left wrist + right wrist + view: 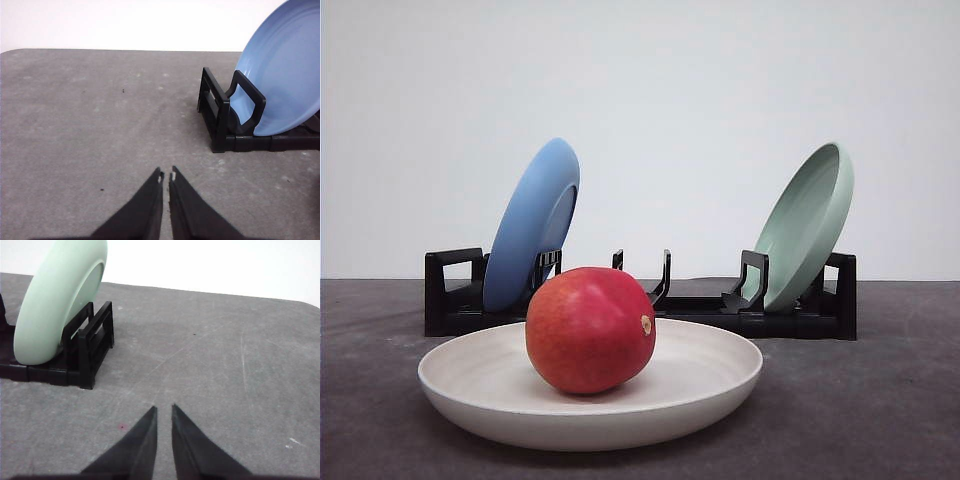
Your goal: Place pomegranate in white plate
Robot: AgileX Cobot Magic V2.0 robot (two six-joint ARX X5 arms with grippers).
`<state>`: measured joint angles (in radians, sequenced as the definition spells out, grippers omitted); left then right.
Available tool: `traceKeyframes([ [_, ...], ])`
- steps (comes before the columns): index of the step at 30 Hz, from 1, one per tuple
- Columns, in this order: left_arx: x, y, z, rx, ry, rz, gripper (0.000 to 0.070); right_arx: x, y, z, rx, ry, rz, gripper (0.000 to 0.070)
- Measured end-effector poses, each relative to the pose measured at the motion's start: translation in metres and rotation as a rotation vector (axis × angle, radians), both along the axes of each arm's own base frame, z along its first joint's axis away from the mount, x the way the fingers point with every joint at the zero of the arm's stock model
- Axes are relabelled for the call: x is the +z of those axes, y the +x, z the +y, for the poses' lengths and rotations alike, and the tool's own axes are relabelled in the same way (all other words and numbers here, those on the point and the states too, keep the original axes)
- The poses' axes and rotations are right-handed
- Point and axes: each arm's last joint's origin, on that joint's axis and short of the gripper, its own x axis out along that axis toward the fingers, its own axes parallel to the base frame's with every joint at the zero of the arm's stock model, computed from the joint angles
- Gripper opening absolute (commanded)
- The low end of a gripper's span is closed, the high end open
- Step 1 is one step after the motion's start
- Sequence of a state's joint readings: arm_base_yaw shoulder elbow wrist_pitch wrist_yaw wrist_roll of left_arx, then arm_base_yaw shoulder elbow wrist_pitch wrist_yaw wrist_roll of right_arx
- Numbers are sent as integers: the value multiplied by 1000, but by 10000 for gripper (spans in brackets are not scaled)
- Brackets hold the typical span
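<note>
Glossy red egg-shaped pomegranate rests in wide matte white plate; might roll if bumped. Left gripper and right gripper both nearly closed, grasping nothing.

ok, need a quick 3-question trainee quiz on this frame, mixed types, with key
1. True or false: the pomegranate lies in the white plate.
2. Multiple choice: which plate leans in the left end of the black rack, seen from the front? A) blue plate B) pale green plate C) white plate
3. Short answer: what does the left gripper hold, and how do its jaws stand?

Key:
1. True. The fruit rests inside the rim.
2. A.
3. Nothing. The jaws are nearly closed over the bare grey table; the right gripper looks the same.
</note>
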<state>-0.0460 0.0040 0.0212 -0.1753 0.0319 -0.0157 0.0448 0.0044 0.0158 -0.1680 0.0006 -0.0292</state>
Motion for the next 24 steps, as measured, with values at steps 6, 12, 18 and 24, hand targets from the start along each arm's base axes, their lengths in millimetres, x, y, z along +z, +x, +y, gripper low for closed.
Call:
traceKeyframes([
  [6, 0, 0, 0, 0, 0, 0, 0, 0, 0, 0, 0, 0, 0, 48],
  [12, 0, 0, 0, 0, 0, 0, 0, 0, 0, 0, 0, 0, 0, 48],
  [18, 0, 0, 0, 0, 0, 0, 0, 0, 0, 0, 0, 0, 0, 48],
  [24, 0, 0, 0, 0, 0, 0, 0, 0, 0, 0, 0, 0, 0, 48],
])
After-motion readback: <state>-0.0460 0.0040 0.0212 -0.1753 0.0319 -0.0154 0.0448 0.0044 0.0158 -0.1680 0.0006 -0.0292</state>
